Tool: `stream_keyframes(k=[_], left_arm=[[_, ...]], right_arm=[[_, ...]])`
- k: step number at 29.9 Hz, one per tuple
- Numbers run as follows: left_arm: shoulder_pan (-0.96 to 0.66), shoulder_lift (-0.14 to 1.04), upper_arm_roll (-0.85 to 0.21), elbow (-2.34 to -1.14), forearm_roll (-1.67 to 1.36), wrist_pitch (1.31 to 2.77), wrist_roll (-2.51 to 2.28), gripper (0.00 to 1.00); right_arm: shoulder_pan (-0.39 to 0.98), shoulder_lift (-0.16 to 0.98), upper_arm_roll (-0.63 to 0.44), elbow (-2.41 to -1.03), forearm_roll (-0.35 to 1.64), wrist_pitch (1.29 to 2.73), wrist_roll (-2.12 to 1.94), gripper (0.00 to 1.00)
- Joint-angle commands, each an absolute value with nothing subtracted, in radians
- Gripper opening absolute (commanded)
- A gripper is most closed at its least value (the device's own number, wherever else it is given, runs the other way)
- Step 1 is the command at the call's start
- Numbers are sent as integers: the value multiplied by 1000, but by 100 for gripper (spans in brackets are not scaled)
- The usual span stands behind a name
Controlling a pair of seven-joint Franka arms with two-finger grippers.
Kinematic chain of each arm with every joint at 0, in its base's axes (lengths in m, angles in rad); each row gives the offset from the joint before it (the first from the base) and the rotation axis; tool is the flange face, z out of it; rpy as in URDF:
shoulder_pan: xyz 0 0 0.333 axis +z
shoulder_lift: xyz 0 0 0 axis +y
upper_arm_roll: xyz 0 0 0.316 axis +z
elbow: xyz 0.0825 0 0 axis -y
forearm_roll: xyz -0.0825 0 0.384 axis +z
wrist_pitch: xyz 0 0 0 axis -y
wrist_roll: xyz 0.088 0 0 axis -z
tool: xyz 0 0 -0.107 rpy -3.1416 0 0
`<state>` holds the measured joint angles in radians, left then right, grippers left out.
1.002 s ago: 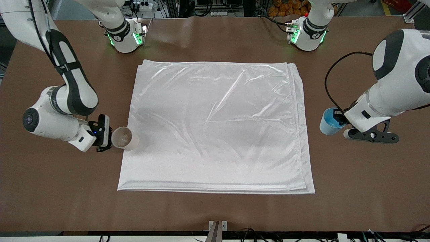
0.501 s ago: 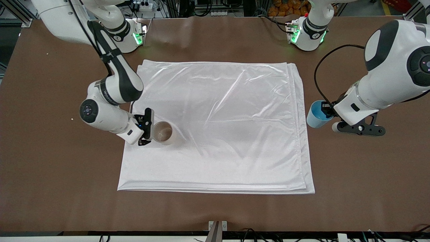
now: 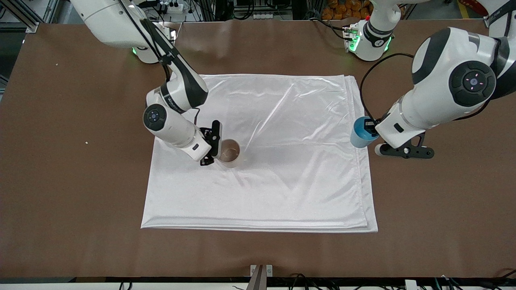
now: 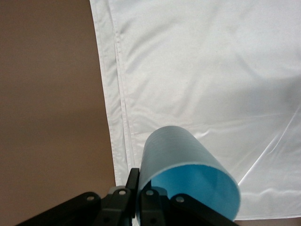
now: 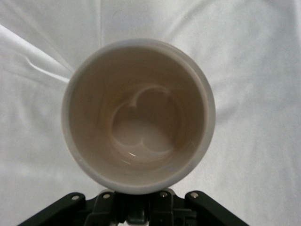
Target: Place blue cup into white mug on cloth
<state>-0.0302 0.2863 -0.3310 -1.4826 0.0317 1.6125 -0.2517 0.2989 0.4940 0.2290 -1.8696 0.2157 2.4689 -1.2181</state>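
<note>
Both arms are carried inward since the earlier frames. White mug [image 3: 229, 152] is clamped in the right gripper [image 3: 212, 145] over the cloth [image 3: 282, 189]. Blue cup [image 3: 360, 137] is gripped by the left gripper [image 3: 373, 135] over the cloth's edge, above the counter [image 3: 60, 181].

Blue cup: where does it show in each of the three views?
Front view: blue cup held in the left pincer, over the cloth edge at the left arm's end.
Left wrist view: blue cup fills the lower middle, mouth toward the camera.
Right wrist view: not in it.
Shared landmark: the cloth.
</note>
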Motion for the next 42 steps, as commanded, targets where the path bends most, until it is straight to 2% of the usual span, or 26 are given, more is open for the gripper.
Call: stream_keyframes(k=[1, 15, 29, 31, 32, 34, 35, 36, 37, 40, 42], left_arm=[[-17, 282, -333, -1506, 37, 1638, -253, 0], [-54, 272, -337, -1489, 23, 1643, -276, 0], [-98, 278, -336, -1493, 26, 1664, -367, 0], [-100, 278, -334, -1494, 25, 1664, -368, 0], [-101, 278, -334, -1494, 26, 1664, -368, 0], [-101, 278, -334, -1493, 26, 1664, -365, 0], [-100, 278, -336, -1493, 26, 1664, -365, 0], [-100, 278, -336, -1493, 26, 1664, -365, 0], [-100, 278, -336, -1493, 26, 1664, -364, 0], [-100, 278, -336, -1493, 11, 1664, -377, 0], [-94, 278, -334, -1493, 8, 1667, -376, 0]], right_arm=[[336, 540, 225, -1864, 238, 2536, -1201, 0], [397, 566, 222, -1885, 230, 2560, -1170, 0], [399, 569, 219, -1914, 227, 2608, -1172, 0], [399, 571, 221, -1919, 225, 2609, -1172, 2], [400, 571, 219, -1921, 225, 2611, -1172, 5], [402, 571, 219, -1921, 225, 2618, -1172, 20], [402, 574, 219, -1922, 224, 2625, -1172, 33], [402, 578, 219, -1922, 225, 2631, -1172, 50], [402, 580, 219, -1922, 224, 2634, -1172, 55], [402, 580, 219, -1922, 224, 2634, -1172, 58], [400, 580, 221, -1922, 224, 2634, -1172, 65]])
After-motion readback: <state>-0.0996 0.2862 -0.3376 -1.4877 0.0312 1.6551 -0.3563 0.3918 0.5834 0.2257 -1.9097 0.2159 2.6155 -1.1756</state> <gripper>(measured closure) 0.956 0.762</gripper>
